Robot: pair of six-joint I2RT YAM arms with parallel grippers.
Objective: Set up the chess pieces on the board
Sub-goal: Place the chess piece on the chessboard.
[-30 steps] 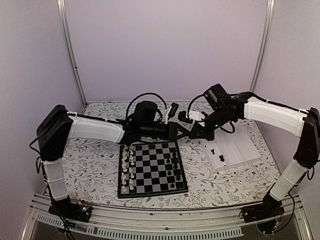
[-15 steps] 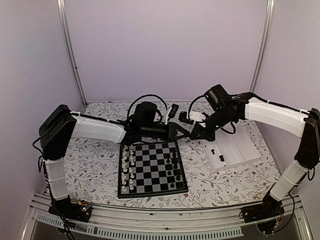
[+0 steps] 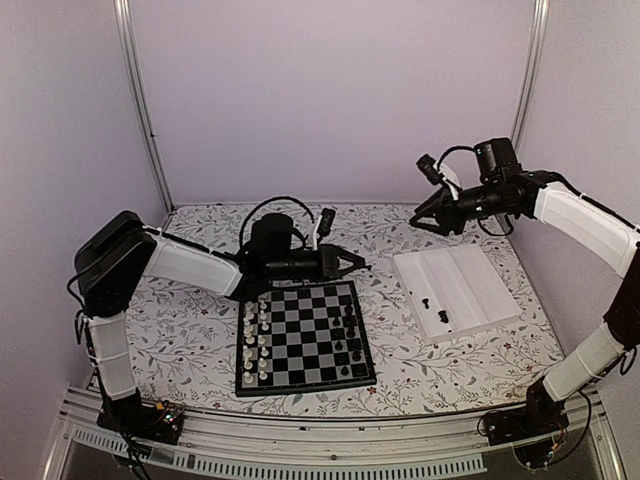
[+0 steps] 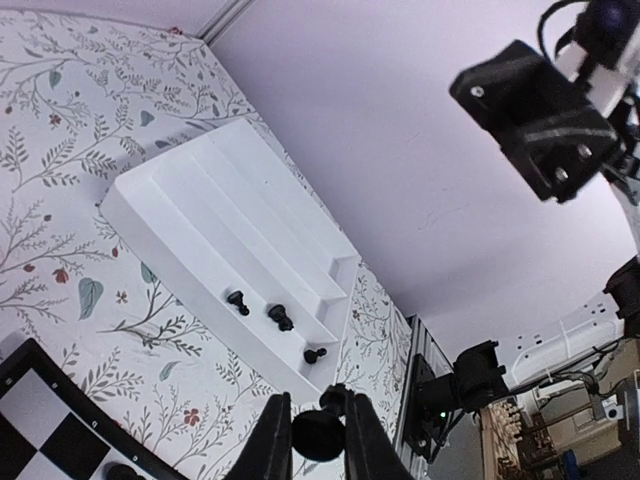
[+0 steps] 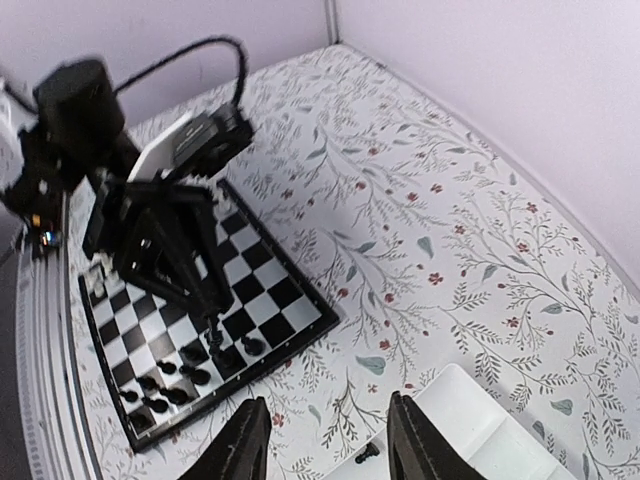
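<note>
My left gripper (image 3: 353,265) hovers over the far right corner of the board (image 3: 305,372), shut on a black chess piece (image 4: 320,436) that sits between its fingers (image 4: 268,440). White chessmen (image 3: 255,335) fill the board's left columns and several black chess pieces (image 3: 350,335) stand along its right side. Three more black pieces (image 4: 280,318) lie on the white ridged tray (image 3: 470,270). My right gripper (image 3: 422,216) is raised above the tray's far left corner, open, with nothing between its fingers (image 5: 243,445).
In the right wrist view the left arm (image 5: 150,215) reaches over the board (image 5: 290,335), and one black piece (image 5: 367,452) lies at the tray's edge (image 5: 470,410). Floral cloth covers the table (image 3: 200,330). Purple walls and metal posts (image 3: 140,100) enclose the back.
The two grippers had met above the board's far edge. The right gripper has opened and swung up and away to the right. The left gripper has taken the black piece from it and has drawn slightly left.
</note>
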